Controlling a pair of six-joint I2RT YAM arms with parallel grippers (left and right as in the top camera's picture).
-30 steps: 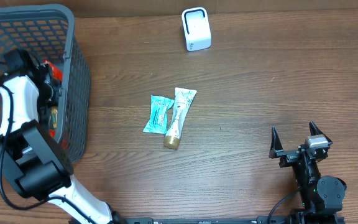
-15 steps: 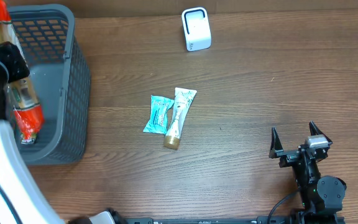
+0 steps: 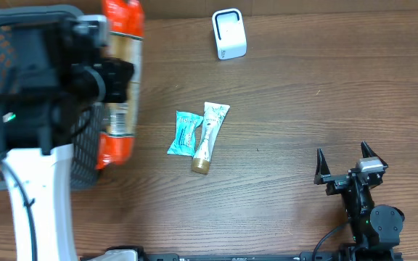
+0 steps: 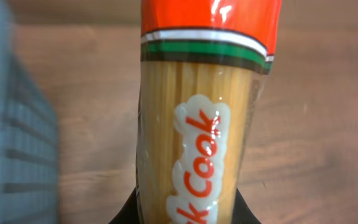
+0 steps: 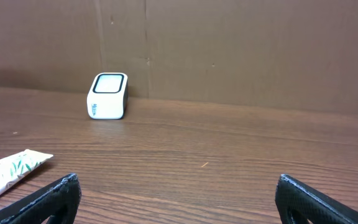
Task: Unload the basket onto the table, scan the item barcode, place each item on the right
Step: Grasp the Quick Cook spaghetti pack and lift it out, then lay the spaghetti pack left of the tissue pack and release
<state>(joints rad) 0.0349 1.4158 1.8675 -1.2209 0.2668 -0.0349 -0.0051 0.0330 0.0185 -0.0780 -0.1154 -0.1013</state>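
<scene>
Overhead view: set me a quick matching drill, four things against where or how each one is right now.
Things
1. spaghetti pack
2. scanner
3. tube
4. right gripper

Places and states
A. open and empty, at the near right of the table
B. standing at the far edge of the table
C. clamped in the left gripper, held in the air by the basket
D. lying mid-table beside a teal packet

Pairs: 1-C, 2-B, 3-D, 4-A
</scene>
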